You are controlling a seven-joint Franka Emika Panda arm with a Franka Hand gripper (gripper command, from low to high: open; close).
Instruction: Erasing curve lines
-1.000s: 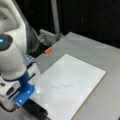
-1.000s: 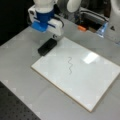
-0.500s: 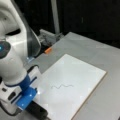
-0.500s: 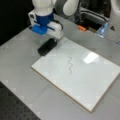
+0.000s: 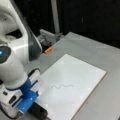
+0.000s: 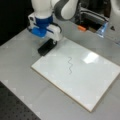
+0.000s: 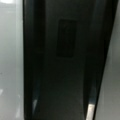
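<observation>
A white board (image 5: 77,70) (image 6: 97,72) lies flat on the grey table in both front views. Near its middle runs the curve line (image 5: 62,86) (image 6: 70,65), one thin dark wavy squiggle, whole and unsmeared. My gripper (image 5: 34,105) (image 6: 49,43), on a blue mount, stands low at the board's corner, well short of the squiggle. It is open above a black block eraser (image 5: 40,112) (image 6: 45,48) that rests at the board's edge. In the wrist view the dark eraser (image 7: 67,62) fills the space between the fingers, with pale surface on either side.
A small orange object (image 5: 48,50) (image 6: 81,28) lies on the table beyond the board, beside dark equipment. A bluish clear piece (image 6: 102,29) stands further along. A black perforated surface (image 6: 12,107) borders the table in a front view's bottom left corner.
</observation>
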